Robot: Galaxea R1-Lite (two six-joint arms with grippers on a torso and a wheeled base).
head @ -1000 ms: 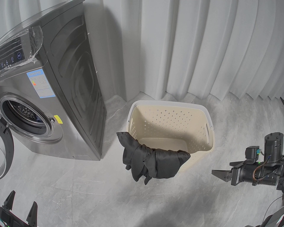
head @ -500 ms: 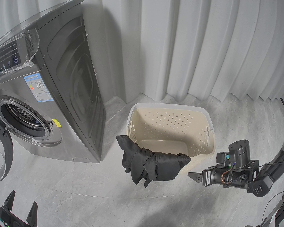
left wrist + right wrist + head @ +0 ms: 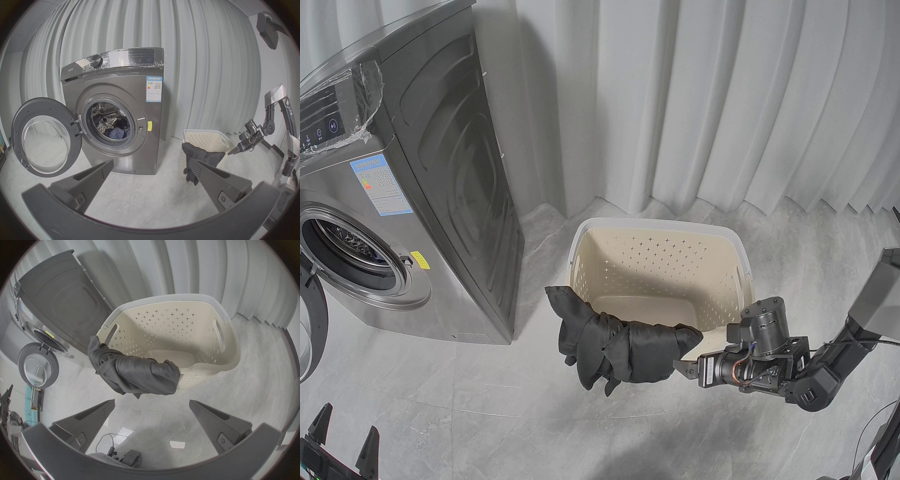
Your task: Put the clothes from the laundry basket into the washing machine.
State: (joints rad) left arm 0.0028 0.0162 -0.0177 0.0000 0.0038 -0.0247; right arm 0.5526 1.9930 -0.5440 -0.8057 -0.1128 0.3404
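Observation:
A dark grey garment [image 3: 619, 344] hangs bunched over the front rim of the cream laundry basket [image 3: 656, 223]; the basket floor behind it is bare. My right gripper [image 3: 684, 367] is open, level with the garment's right end and just short of it. In the right wrist view the garment [image 3: 134, 374] lies ahead of the spread fingers of that gripper [image 3: 152, 402]. My left gripper [image 3: 349, 422] is open, low at the near left. The washing machine [image 3: 118, 87] stands left of the basket [image 3: 203, 132], and a blue cloth [image 3: 117, 132] lies in its drum.
The washer door [image 3: 47, 137] is swung wide open to the left of the drum opening [image 3: 353, 253]. White curtains [image 3: 706, 94] close off the back. Grey floor lies between washer and basket. Paper scraps [image 3: 177, 444] lie on the floor near me.
My right arm has swung left across the floor, from the far right up to the garment's right end. The head camera shifted slightly early on. The left gripper and the garment stayed still.

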